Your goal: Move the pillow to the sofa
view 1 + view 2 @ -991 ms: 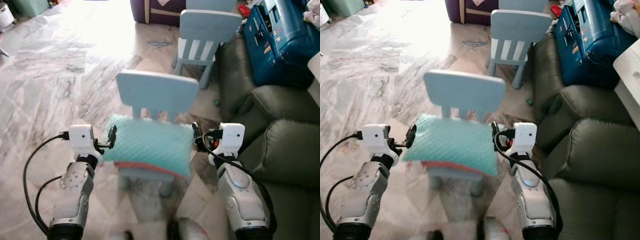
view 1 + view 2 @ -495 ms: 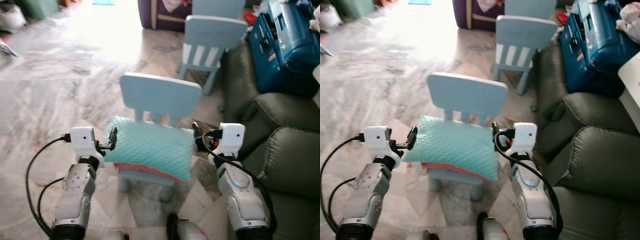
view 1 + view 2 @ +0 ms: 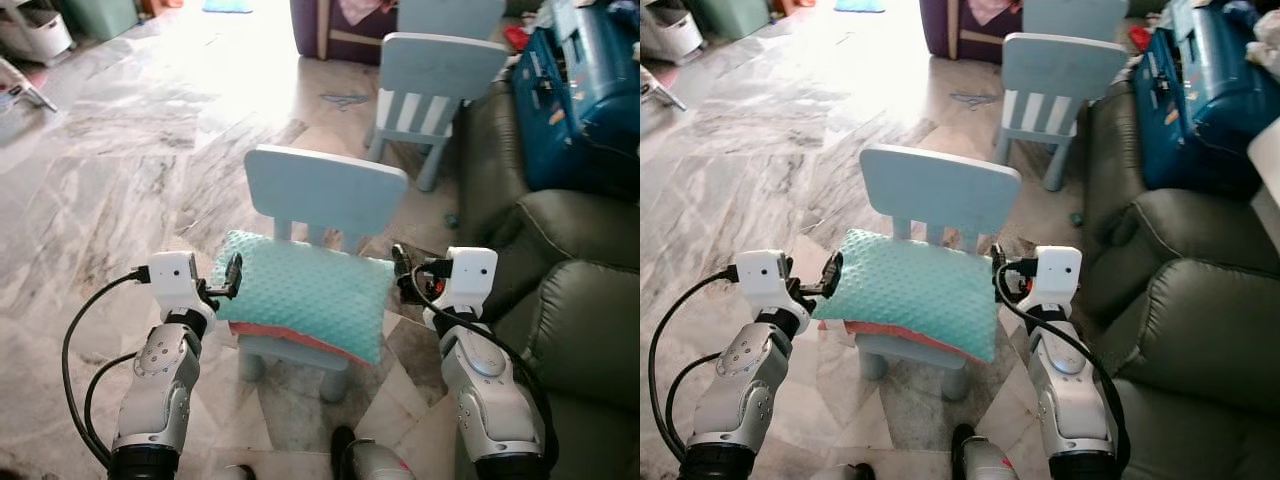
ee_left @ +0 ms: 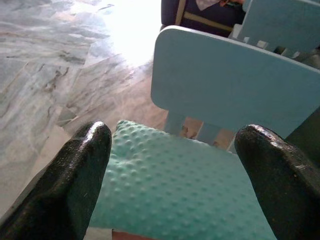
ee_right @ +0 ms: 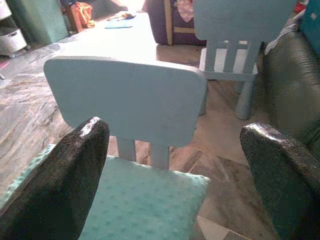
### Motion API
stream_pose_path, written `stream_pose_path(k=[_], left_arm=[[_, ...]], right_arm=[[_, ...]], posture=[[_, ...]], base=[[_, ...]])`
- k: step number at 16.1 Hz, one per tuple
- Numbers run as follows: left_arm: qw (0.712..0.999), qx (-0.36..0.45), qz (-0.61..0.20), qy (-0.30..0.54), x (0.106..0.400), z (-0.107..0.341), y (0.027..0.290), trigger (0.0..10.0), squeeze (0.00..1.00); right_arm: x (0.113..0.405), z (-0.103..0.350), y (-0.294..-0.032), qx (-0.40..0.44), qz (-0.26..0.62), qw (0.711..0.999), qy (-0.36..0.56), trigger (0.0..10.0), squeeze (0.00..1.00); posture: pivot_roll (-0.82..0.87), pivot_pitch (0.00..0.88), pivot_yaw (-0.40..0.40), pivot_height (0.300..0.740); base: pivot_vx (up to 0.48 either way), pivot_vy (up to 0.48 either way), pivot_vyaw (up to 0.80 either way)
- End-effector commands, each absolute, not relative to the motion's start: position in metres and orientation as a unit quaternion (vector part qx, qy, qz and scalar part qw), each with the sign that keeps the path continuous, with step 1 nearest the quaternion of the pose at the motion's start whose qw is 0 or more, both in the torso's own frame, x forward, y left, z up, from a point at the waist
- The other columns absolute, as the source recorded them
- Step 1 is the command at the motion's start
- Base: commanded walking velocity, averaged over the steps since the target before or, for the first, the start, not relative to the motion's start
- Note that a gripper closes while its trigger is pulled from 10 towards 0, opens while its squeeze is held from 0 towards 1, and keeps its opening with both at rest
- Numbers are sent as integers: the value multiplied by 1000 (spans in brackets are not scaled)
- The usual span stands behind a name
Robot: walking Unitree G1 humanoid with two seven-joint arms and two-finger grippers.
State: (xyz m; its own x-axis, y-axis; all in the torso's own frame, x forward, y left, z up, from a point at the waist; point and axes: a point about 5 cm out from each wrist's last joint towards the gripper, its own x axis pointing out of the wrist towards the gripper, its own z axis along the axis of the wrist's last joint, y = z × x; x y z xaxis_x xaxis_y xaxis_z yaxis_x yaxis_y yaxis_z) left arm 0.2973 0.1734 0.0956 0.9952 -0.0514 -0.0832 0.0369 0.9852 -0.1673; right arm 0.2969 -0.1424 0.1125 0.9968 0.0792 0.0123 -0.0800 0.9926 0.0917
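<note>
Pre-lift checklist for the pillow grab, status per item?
1. Pillow lies on the seat of the near blue chair: ok.
2. Left gripper at the pillow's left edge, fingers open: ok.
3. Right gripper at the pillow's right edge, fingers open: ok.
4. Fingers touching the pillow: cannot tell.
5. Pillow gripped: not ok, neither gripper is shut on it.
6. Sofa on the robot's right, bare cushion in view: ok.
</note>
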Motion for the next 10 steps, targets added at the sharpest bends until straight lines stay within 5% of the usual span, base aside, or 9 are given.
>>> stream_pose_path(k=[1, 3, 8, 10], left_arm=[[995, -80, -20, 55, 297, 93, 174, 10000, 0], [995, -84, -19, 57, 296, 92, 175, 10000, 0], [994, -83, -20, 61, 296, 91, 174, 10000, 0], [995, -77, -23, 61, 297, 91, 173, 10000, 0]], right_arm=[[296, 110, -145, 46, 32, 998, 0, 10000, 0], [296, 110, -145, 46, 33, 998, 0, 10000, 0], [296, 110, -145, 46, 33, 998, 0, 10000, 0], [296, 110, -145, 46, 32, 998, 0, 10000, 0]], posture=[[-72, 206, -29, 740], [-71, 206, -29, 740], [-72, 207, -30, 740], [-73, 206, -30, 740]], base=[[0, 0, 0], [0, 0, 0], [0, 457, 0], [0, 0, 0]])
